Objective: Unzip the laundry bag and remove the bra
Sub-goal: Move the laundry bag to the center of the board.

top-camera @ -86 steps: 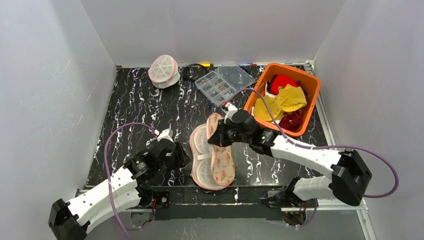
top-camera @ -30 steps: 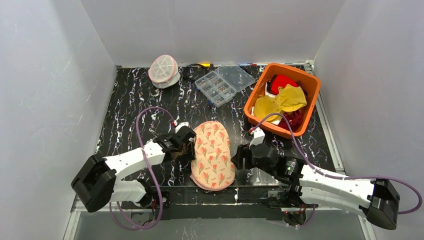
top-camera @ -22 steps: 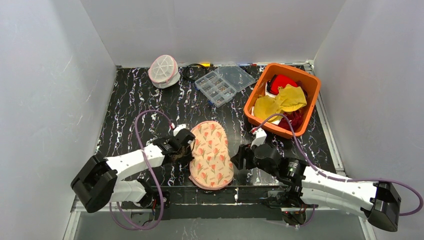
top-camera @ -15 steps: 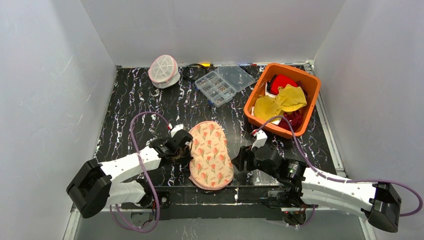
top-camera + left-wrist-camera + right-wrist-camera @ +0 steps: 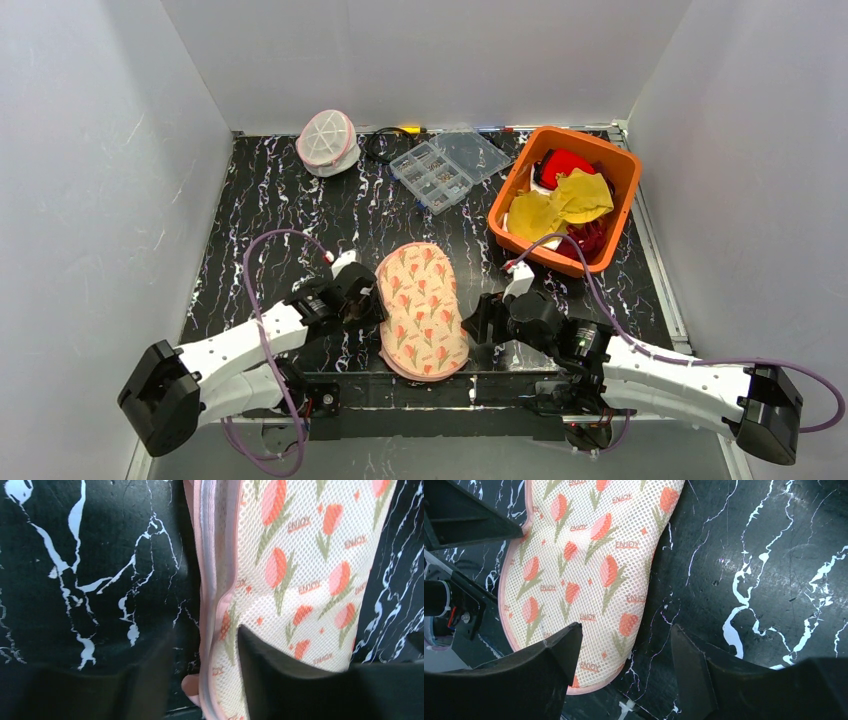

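- The left gripper point(image 5: 205, 640) has its jaws apart, one on each side of the pink zip rim point(image 5: 207, 580) of the floral mesh bag point(image 5: 422, 310). It pinches nothing.
- A small pink nub point(image 5: 190, 685) shows just beside that rim, near the fingers (perhaps the zip pull; I cannot tell).
- The right gripper point(image 5: 625, 627) is also wide open and empty, low at the bag's opposite side, over its near corner.
- The floral bag lies flat between the two grippers at the near edge of the table point(image 5: 270, 220). No bra shows, and I cannot tell whether the zip is run.
- A second bag, the white dome laundry bag point(image 5: 327, 140), sits at the far left, well apart from both arms, with the clear compartment box point(image 5: 445, 165) to its right.
- Judging by where the arms are, the step in hand is catching the floral bag's zip.
  - Close on the pull alone, not on the mesh.
  - Press the right gripper down on the far side to pin the bag.
  - Draw the pull low along the rim's curve, so the bag does not slide off the edge.
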